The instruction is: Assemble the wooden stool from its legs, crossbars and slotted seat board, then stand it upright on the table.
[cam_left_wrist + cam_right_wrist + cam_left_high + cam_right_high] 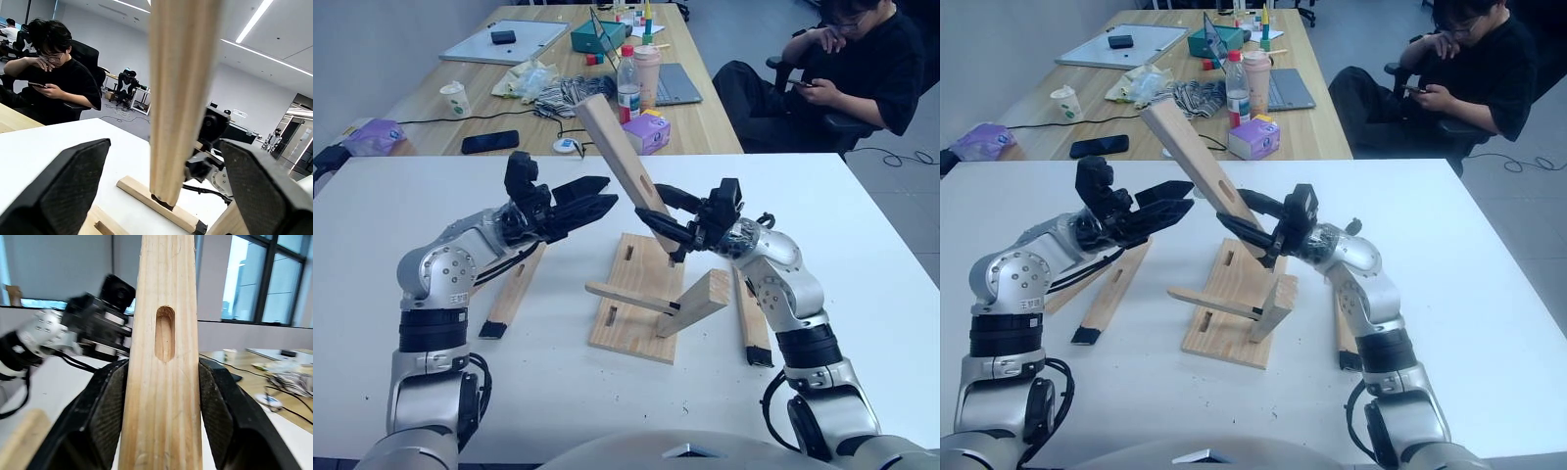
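R gripper (664, 220) is closed hard on 1 wooden leg (617, 147), pads (110, 406) pressed to 2 opposite faces btwn its oval mortise (646, 184) and its foot. The leg is held tilted, top leaning away from the seat board (625, 333) toward the L-arm side, foot in the air above the board's far R part. The foot isn't seated in any of the board's slots (628, 252). L gripper (605, 194) is held wide open w/ nothing in it, fingers (587, 184) placed either side of the leg above the board's far L part, apart from the wood.

A 2nd leg (703, 299) is propped at an angle on the board's near R corner, w/ a crossbar (625, 296) projecting from it over the board. 2 more legs are laid flat on the table (862, 255): 1 (514, 289) just off the board's L edge, 1 (752, 328) just off its R edge.

Risks, as judged:
- If the tilt isn't corrected before pressing, the foot could be jammed or skated off, and the board shoved, since it isn't pinned.
- A shoved board would prob. topple the propped 2nd leg + crossbar.
- If the L gripper is closed off-centre, the leg could be twisted in the R grip and the mortise turned away from the crossbar.
- If the R grip is let go early, the leg would likely be dropped across the board.
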